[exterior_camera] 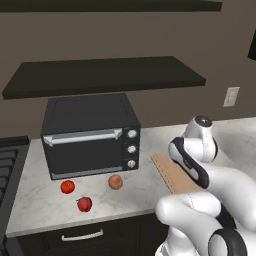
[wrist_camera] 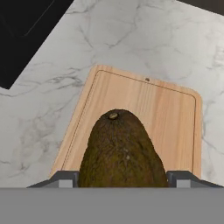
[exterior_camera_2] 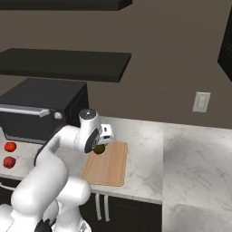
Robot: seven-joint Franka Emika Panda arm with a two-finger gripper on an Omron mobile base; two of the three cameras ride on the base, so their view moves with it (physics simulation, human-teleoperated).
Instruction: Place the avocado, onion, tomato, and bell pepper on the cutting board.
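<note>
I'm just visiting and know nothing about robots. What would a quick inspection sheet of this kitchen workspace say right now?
Surface: white marbled counter, with the wooden cutting board lying flat on it.
Job's things: avocado held over the board; tomato, bell pepper and onion sit apart on the counter in front of the oven, none on the board.
Clutter: nothing seen.
End effector: end effector closed on the avocado, a finger at each side.
Cables: nothing seen.
Surroundings: black toaster oven, dark wall shelf, wall outlet, dark cabinet drawer with handle below.
</note>
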